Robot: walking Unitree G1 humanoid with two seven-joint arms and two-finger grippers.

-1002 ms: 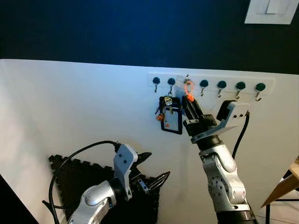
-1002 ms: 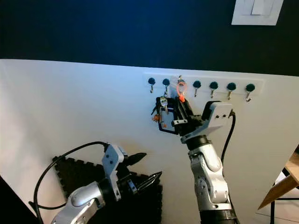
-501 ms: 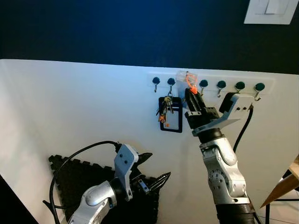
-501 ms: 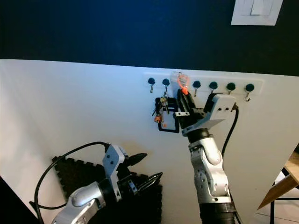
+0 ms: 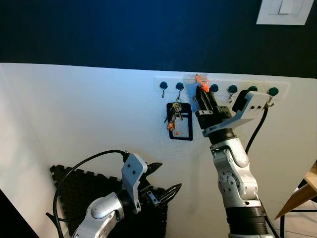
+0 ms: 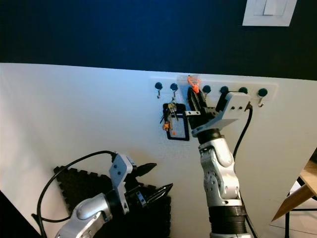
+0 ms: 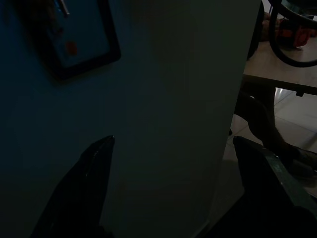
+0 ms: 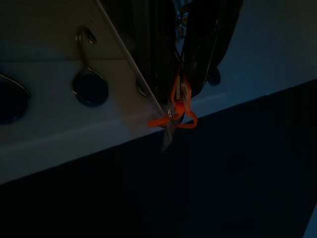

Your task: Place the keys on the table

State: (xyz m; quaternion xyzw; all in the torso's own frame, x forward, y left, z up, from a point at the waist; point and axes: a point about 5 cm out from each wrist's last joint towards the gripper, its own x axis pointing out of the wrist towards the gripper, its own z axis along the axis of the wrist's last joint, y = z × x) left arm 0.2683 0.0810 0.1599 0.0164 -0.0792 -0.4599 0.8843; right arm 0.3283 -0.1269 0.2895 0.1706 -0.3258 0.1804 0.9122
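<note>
- The right gripper (image 5: 202, 90) is higher up the wall than it was a second ago. Back then its tips were below the hook rail; now they reach the top edge of the hook rail (image 5: 285, 85).
- The orange keys (image 5: 200, 80) have gone up with it. A second ago they hung at a hook between the blue knobs. Now they sit at the top of the rail, just under the dark blue wall (image 5: 124, 29).
- The black card holder (image 5: 181, 121) and the small bunch of keys (image 5: 171, 116) beside it hang from the second hook, in the same place as before.
- The left gripper (image 5: 161, 186) has not moved. It is low down, in front of the black foam mat (image 5: 74, 186).
- The right gripper's two black fingers (image 8: 203, 44) are squeezed almost together. In the right wrist view the orange loop and a small metal ring poke out from the tips, so the gripper is pinching the orange keys.
- The keys are up by the rail on the white wall, held at the gripper's tips. I cannot tell if they are off their hook.
- The left gripper's fingers (image 7: 91, 173) are spread wide apart with nothing between them. They point at the white wall.
- In the left wrist view, a wooden table (image 7: 277, 64) shows past the edge of the wall.
- A white light switch (image 5: 285, 11) is on the dark wall, up and to the right.
</note>
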